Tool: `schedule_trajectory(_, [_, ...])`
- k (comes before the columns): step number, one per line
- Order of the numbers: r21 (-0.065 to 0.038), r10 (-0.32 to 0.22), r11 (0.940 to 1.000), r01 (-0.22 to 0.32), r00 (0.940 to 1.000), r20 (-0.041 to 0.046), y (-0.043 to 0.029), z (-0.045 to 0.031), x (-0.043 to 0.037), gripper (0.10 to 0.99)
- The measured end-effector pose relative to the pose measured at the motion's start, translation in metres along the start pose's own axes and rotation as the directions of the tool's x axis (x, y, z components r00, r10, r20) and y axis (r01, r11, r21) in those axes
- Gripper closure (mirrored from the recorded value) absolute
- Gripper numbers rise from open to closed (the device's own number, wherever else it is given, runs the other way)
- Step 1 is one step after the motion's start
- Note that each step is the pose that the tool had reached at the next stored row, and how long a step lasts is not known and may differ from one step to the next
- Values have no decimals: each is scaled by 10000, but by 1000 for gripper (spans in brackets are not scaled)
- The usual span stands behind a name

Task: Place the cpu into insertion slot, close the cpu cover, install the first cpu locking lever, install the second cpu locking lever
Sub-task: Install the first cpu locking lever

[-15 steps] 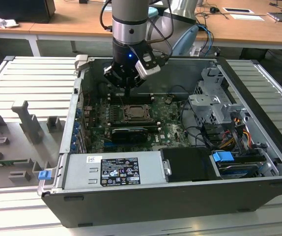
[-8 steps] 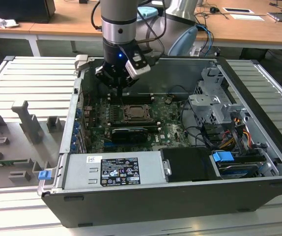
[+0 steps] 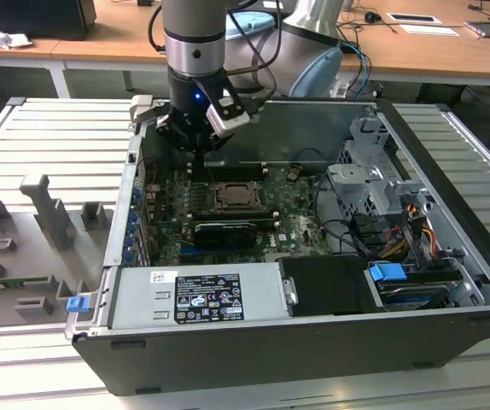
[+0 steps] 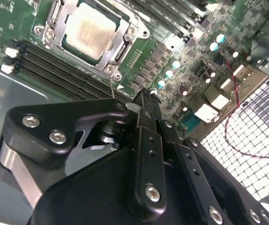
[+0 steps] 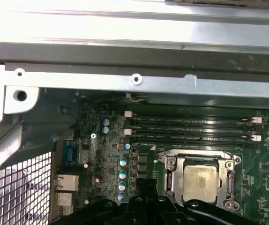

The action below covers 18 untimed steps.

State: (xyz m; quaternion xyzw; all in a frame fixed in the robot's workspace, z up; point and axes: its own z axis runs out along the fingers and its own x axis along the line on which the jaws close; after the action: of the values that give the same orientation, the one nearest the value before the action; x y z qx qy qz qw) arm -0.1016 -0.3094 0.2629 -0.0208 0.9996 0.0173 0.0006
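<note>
The cpu lies seated beneath the closed cpu cover. The claw hovers near it over the motherboard, fingers together.

Both wrist views sit close above the cpu and face down onto it. They share the cpu and the memory slots beside it. In the exterior view we look obliquely down into the open computer case, from well away from the cpu.
</note>
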Motion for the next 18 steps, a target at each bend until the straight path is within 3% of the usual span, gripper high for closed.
schedule_trajectory(6, [0,0,10000,0,10000,0,130,37,30,980])
schedule_trajectory(12, [-1,1,10000,-1,10000,1,213,46,25,980])
schedule_trajectory(18, [13,0,10000,0,10000,-1,214,55,-23,980])
